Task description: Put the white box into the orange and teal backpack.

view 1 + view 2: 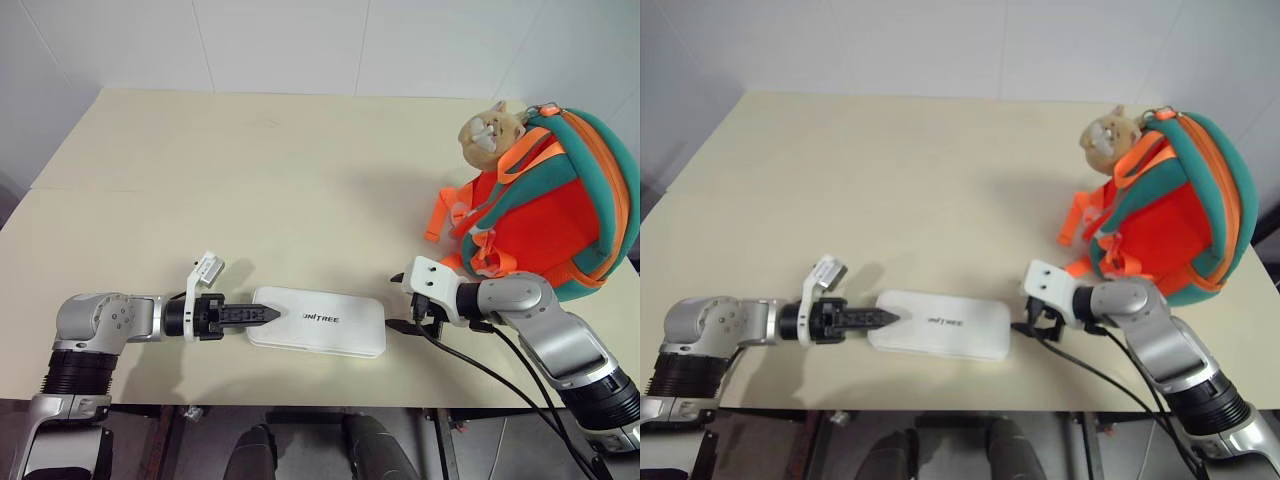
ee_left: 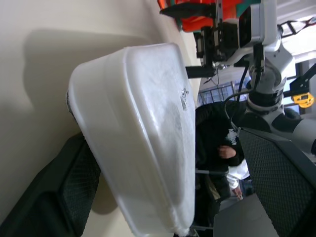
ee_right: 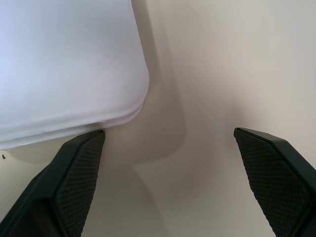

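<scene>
On the table, both pincers (image 1: 268, 314) (image 1: 400, 326) gape empty beside the white box (image 1: 318, 321).

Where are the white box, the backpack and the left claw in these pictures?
white box (image 1: 318, 320): left eye view, middle of its top face, by the lettering.
orange and teal backpack (image 1: 545, 215): left eye view, orange front panel.
left claw (image 1: 262, 315): left eye view, fingertips at the box's left end.

Both arms reach inward low over the table edge, grippers spread wide.

The left gripper (image 1: 262, 314) lies almost level and points toward the right one, its fingers (image 2: 74, 192) set wide apart. The right gripper (image 1: 402, 325) angles downward and toward the left, its fingers (image 3: 79, 173) equally parted, holding nothing.
</scene>
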Controlling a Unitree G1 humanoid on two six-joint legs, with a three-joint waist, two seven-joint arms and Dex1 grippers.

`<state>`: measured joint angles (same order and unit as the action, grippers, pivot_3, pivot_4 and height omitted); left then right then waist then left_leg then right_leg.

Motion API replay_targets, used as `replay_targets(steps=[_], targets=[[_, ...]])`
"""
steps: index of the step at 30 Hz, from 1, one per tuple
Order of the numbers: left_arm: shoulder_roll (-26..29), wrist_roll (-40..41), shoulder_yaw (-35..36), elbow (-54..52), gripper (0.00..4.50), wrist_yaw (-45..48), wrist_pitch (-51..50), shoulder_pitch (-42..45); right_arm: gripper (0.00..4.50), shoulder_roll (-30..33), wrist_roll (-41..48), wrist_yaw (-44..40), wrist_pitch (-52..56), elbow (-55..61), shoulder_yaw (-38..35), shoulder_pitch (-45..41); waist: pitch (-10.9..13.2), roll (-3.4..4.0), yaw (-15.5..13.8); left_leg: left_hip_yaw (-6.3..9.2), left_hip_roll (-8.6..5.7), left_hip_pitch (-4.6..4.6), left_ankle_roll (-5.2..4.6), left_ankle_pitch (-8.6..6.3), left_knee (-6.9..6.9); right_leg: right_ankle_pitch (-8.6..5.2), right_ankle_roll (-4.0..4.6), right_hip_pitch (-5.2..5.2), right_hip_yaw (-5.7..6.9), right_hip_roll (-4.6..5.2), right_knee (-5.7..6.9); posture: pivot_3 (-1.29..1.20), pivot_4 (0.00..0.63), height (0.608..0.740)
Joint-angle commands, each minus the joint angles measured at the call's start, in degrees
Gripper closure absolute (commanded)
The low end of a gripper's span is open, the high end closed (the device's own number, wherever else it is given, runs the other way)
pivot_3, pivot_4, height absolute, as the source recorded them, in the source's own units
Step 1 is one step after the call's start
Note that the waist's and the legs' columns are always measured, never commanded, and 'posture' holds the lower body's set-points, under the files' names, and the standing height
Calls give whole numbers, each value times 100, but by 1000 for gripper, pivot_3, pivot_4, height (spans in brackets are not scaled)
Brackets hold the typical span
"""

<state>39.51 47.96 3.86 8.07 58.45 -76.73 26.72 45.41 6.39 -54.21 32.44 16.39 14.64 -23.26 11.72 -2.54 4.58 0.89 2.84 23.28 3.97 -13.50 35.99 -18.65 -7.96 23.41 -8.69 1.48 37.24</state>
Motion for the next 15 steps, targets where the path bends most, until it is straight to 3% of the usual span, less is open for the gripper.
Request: replay_targets(steps=[1,4,7,15], targets=[[-37,92,140,46,0,31,14,109,60,40,-32,-12,-124,42,-117,-34,0,0,1,1,0,0,0,0,1,0,0,0,0,0,2,0,150,740],[-102,119,162,41,0,-14,-36,165,60,43,-30,-7,-120,31,-133,-50,0,0,0,1,0,0,0,0,2,0,0,0,0,0,5,0,150,740],[-138,75,153,60,519,-138,-108,239,0,43,-24,-6,-110,33,-142,-70,0,0,0,1,0,0,0,0,4,0,0,0,0,0,6,0,150,740],[-192,102,202,193,2966,-218,-190,362,0,29,-20,13,-107,20,-158,-100,0,0,2,3,-1,0,0,0,0,0,0,1,1,0,5,0,150,740]])
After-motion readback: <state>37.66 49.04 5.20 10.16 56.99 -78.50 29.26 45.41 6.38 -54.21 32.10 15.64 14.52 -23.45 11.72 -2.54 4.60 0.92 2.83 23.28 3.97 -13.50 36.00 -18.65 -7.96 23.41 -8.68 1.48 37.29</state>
